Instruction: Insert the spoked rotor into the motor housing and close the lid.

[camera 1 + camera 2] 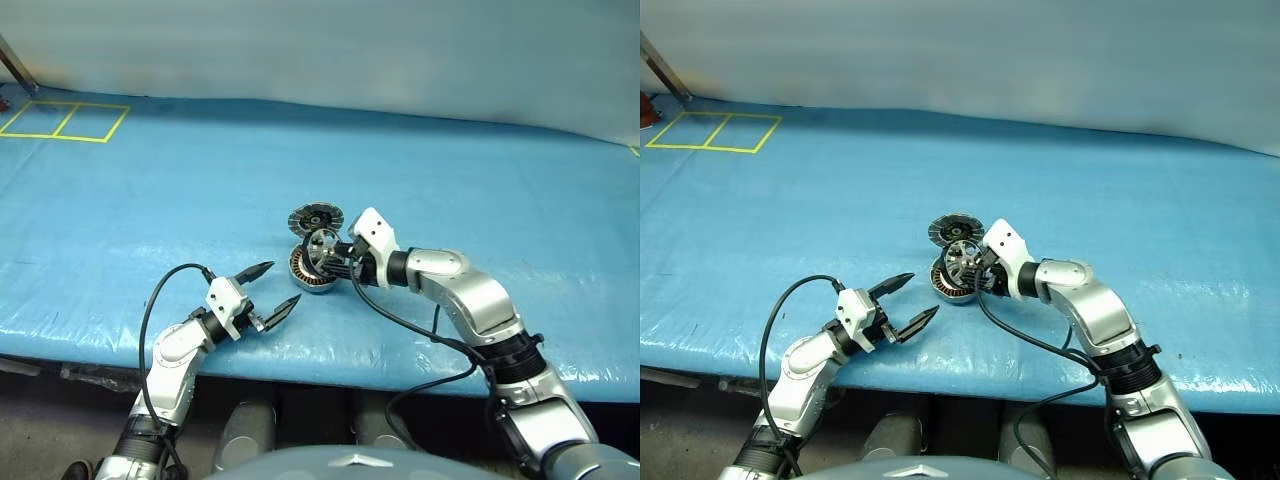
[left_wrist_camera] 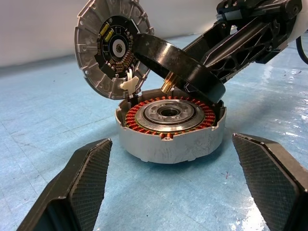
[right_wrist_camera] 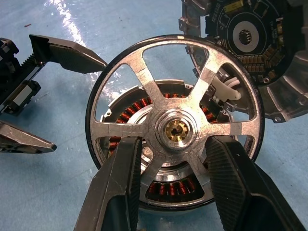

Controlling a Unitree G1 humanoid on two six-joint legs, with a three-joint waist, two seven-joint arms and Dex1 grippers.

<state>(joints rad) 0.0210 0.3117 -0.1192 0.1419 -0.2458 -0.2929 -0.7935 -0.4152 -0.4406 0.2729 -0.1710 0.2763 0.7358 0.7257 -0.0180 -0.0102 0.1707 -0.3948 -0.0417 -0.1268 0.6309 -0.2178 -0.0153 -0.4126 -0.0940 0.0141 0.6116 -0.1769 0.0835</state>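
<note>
there the spoked rotor (image 3: 175, 130) hangs tilted over the motor housing (image 2: 171, 127) rim.

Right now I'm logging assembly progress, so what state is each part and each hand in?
spoked rotor: held tilted above the housing, not yet seated.
motor housing: on the blue table, open, copper windings exposed.
lid: swung up, open, joined at the housing's rim.
right hand: shut on the rotor.
left hand: open, empty, short of the housing.

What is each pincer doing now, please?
Left pincer: open, holding nothing.
Right pincer: shut on the round dark spoked rotor, tilted over the copper-wound motor housing.
</note>
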